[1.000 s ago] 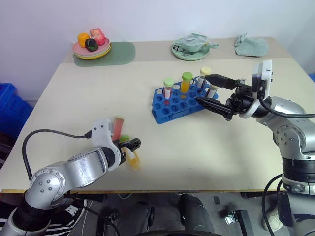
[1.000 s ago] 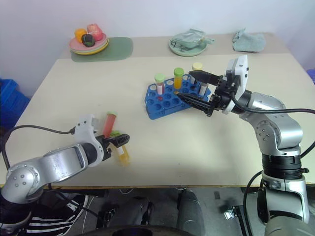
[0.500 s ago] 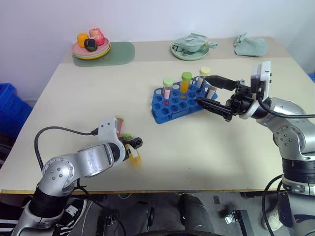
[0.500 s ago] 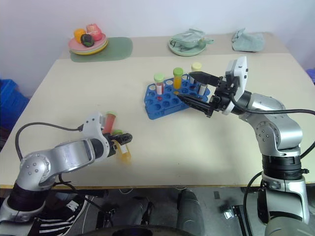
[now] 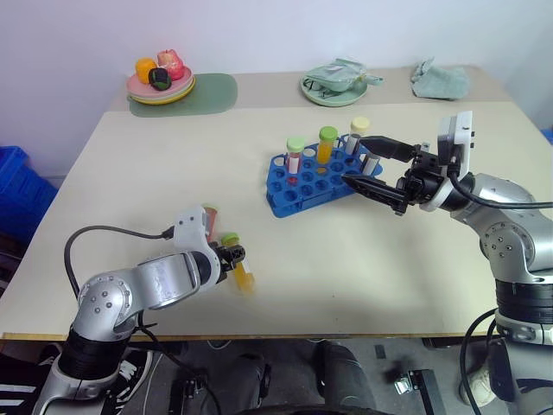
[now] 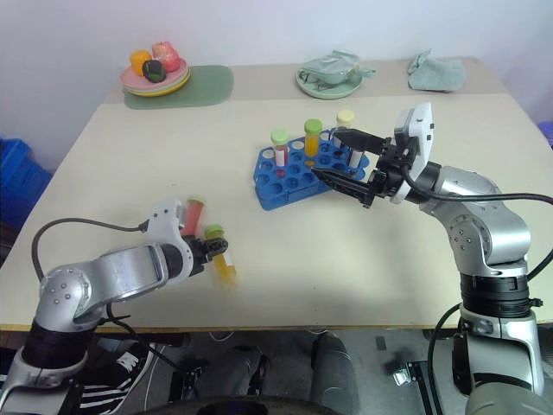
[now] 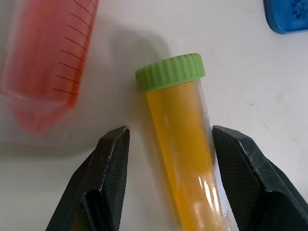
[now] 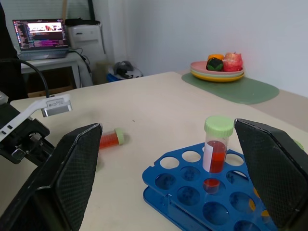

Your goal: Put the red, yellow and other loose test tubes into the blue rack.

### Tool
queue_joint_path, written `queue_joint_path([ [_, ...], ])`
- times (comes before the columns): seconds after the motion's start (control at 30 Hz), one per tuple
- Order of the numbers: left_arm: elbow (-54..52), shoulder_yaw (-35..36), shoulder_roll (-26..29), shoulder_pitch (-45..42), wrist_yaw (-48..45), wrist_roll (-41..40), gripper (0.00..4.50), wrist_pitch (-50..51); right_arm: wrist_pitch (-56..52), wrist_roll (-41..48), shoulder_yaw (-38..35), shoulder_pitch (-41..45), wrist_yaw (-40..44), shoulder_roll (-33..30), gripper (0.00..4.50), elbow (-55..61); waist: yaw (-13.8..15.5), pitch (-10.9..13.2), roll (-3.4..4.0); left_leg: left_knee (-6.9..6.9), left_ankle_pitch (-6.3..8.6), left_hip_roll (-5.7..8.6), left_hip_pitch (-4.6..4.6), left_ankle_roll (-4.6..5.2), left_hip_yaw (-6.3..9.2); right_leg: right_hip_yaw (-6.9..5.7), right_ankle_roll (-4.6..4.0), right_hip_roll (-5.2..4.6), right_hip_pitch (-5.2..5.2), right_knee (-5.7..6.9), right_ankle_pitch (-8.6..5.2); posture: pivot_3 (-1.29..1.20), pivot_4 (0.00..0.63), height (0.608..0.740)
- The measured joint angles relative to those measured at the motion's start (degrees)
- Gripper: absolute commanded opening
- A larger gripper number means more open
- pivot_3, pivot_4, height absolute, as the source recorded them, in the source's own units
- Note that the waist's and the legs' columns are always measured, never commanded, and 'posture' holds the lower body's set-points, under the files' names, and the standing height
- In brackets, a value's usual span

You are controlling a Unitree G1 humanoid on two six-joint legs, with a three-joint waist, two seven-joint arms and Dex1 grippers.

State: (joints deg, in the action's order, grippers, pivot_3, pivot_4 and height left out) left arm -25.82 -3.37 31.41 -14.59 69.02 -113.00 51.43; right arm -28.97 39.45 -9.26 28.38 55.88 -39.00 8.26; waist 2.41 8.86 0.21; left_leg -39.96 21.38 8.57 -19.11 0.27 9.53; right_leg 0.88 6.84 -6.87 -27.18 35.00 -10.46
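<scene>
A yellow tube with a green cap lies on the table near the front left. My left gripper straddles it. One finger touches the tube and the other finger stands a small gap away, so the gripper is open. The red tube lies just behind, partly hidden by my left wrist. The blue rack sits mid-table with a green-capped labelled tube, a green-capped yellow tube and a cream-capped tube upright in it. My right gripper hovers open over the rack's right end.
A plate of toy fruit on a green mat sits at the back left. A green plate and a crumpled cloth are at the back right. A blue crate stands left of the table.
My left gripper's fingers have narrowed around the yellow tube, and the tube has shifted slightly to the right. The right arm has stayed still.
</scene>
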Motion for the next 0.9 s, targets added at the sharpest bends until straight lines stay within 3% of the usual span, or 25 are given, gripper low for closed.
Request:
queue_joint_path([
  [0.03, 0.10, 0.04, -0.30, -0.35, 0.00, -0.04, 1.95, 0.34, -0.04, 0.00, 0.00, 0.00, -0.06, 0.00, 4.50, 0.00, 0.00, 0.00, 0.00, 0.00, 0.00, 0.00, 0.00, 0.00, 0.00, 0.00, 0.00, 0.00, 0.00, 0.00, 0.00, 0.00, 0.150, 0.740],
  [0.5, 0.71, 1.92, -3.07, -0.05, 1.28, -0.10, 1.95, 0.82, -0.40, -0.61, 0.05, 0.01, -0.17, 0.01, 4.50, 0.00, -0.04, 0.00, 0.00, 0.00, 0.00, -0.01, 0.01, -0.01, 0.00, 0.00, 0.00, 0.01, -0.01, 0.00, 0.00, 0.00, 0.150, 0.740],
  [0.63, 0.55, 2.27, -2.94, 0.20, 1.18, -0.16, 0.78, 0.80, -0.41, -0.99, 0.18, 0.05, -0.17, 0.01, 4.50, 0.00, -0.04, 0.00, 0.00, 0.01, 0.01, -0.01, 0.02, -0.01, 0.00, 0.00, 0.00, 0.01, -0.01, 0.00, 0.00, 0.00, 0.150, 0.740],
  [0.9, 0.50, 2.30, -2.54, 0.16, 1.12, -0.17, 0.72, 0.77, -0.52, -0.99, 0.25, 0.05, -0.14, 0.02, 4.50, 0.00, -0.04, 0.00, 0.00, 0.02, 0.01, -0.02, 0.02, -0.02, 0.00, 0.00, 0.00, 0.01, -0.01, 0.00, 0.00, 0.00, 0.150, 0.740],
])
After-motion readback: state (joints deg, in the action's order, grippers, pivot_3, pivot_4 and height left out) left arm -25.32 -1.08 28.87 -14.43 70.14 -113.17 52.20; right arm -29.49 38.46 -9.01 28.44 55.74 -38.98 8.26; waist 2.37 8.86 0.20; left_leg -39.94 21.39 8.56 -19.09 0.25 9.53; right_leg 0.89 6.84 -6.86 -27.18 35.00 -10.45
